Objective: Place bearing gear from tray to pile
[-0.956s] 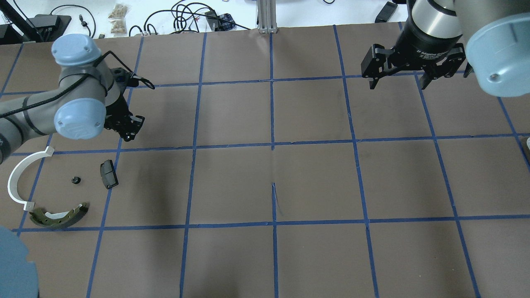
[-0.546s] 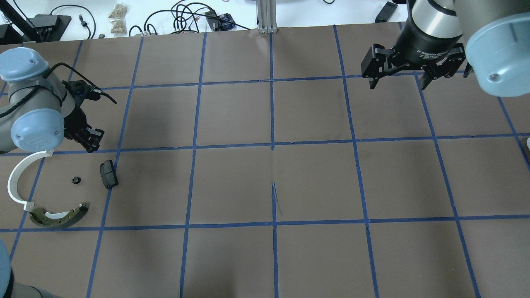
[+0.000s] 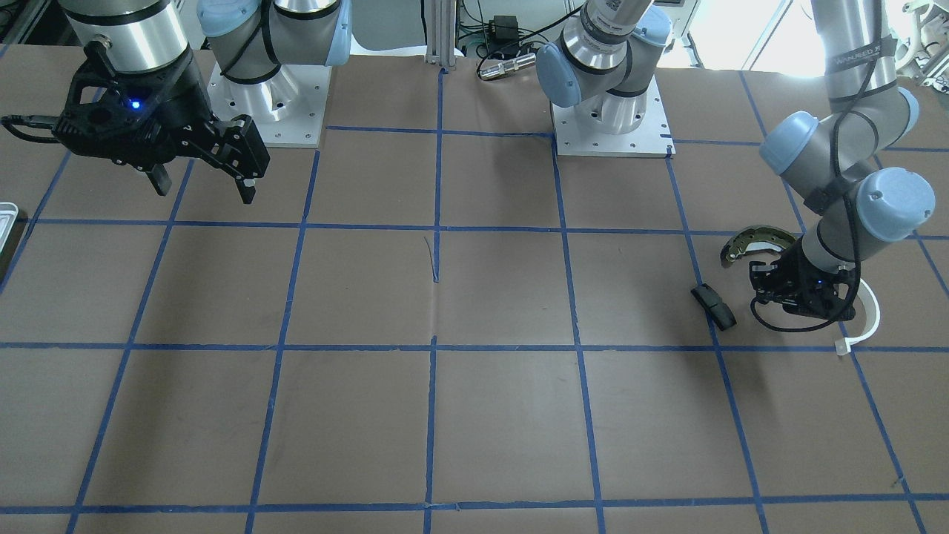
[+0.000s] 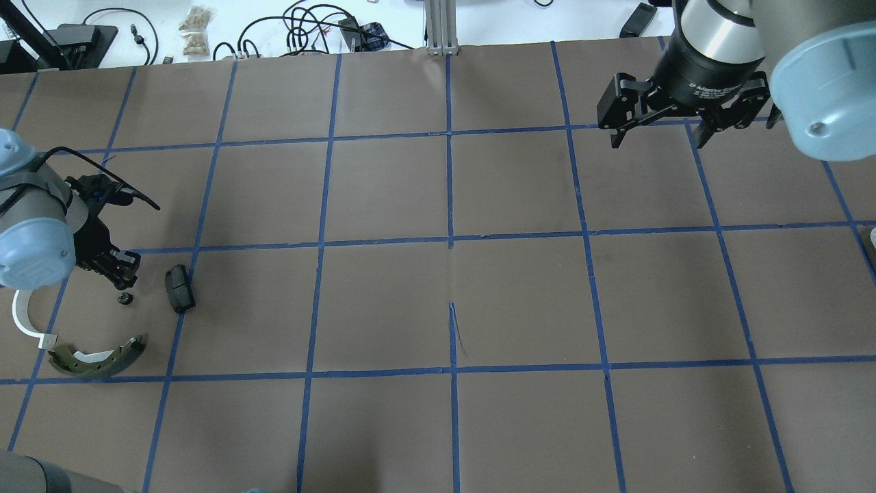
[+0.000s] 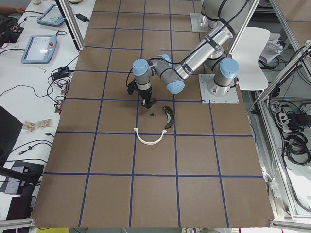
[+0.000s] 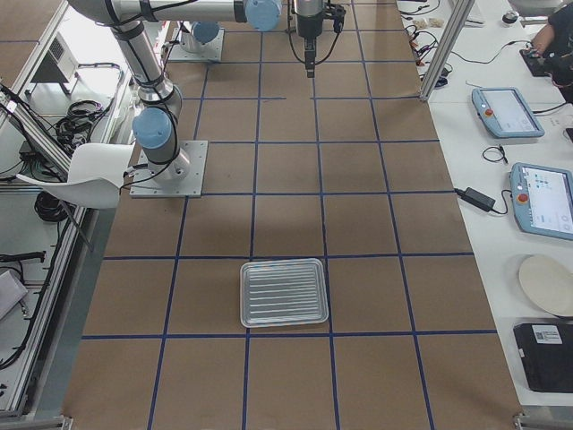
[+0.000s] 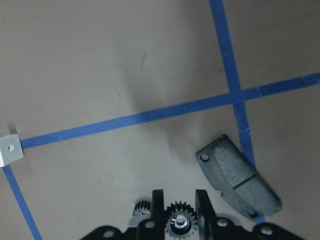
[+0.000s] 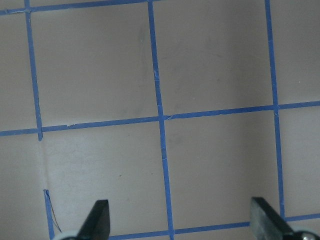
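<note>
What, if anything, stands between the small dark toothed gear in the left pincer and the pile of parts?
Nothing visible does. The left pincer holds the small dark toothed gear right at the pile: a grey rectangular pad lies to one side, another small gear to the other.

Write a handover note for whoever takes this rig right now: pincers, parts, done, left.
Left pincer: shut on the bearing gear, low over the pile. Judged from the wrist view, where the gear sits between the fingers.
Right pincer: open, empty, hanging over the table at its far right.
Pile: brake shoe, white half-ring, black pad, plus a second small gear lying between ring and pad.
Tray: at the table's right end, no parts showing in it.
Done: gear brought from tray to pile.
Left: lower it, open, withdraw.
</note>
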